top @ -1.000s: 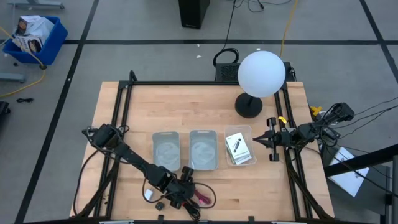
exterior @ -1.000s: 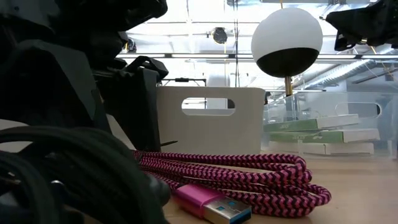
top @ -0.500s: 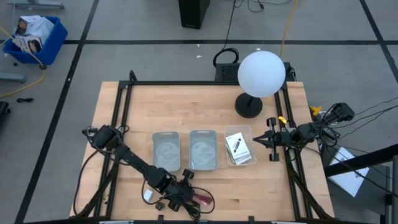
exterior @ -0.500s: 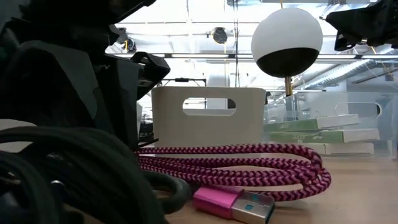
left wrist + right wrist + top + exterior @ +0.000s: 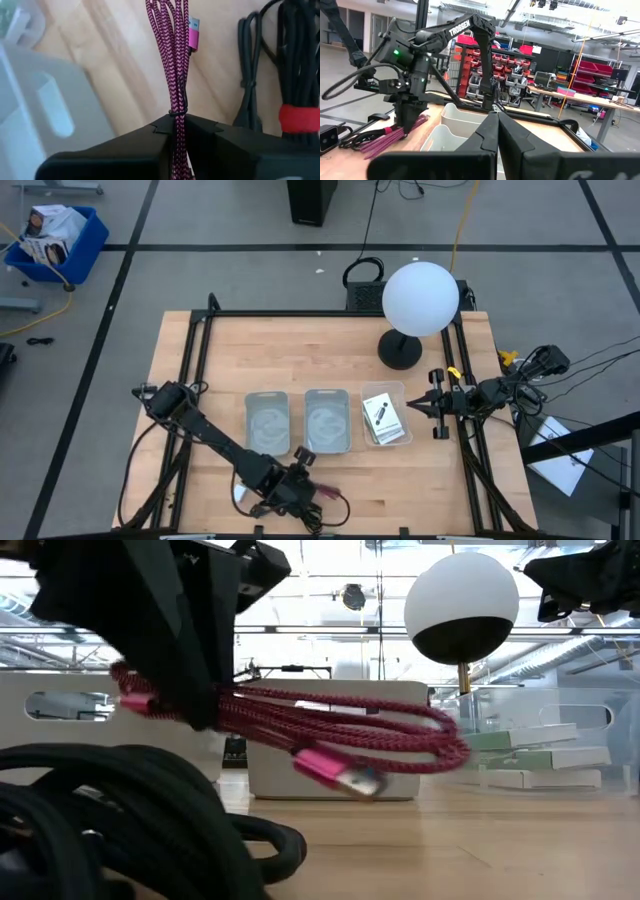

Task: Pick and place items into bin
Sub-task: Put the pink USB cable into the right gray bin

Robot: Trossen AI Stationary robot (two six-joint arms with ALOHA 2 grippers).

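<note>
The left hand (image 5: 179,131) is clamped on a coiled pink-and-black braided cable (image 5: 175,60), its two dark fingers pinching the bundle where a thin tie cinches the strands. In the low view the woven loops (image 5: 330,725) hang clear of the pale wood-grain tabletop (image 5: 480,840), with a glossy magenta plug and metal tip dangling below them. From above, this hand (image 5: 296,492) sits near the tabletop's 6 o'clock edge, just short of two translucent rounded-rectangle bins (image 5: 267,421). A thick black rubbery cable (image 5: 120,820) lies coiled on the wood beside it, bound by a red strap (image 5: 299,118). A third clear bin (image 5: 384,414) holds white cards with black print. The right hand (image 5: 420,406) rests at 3 o'clock, fingers pressed together. A matte white globe lamp (image 5: 420,298) stands at 1 o'clock.
</note>
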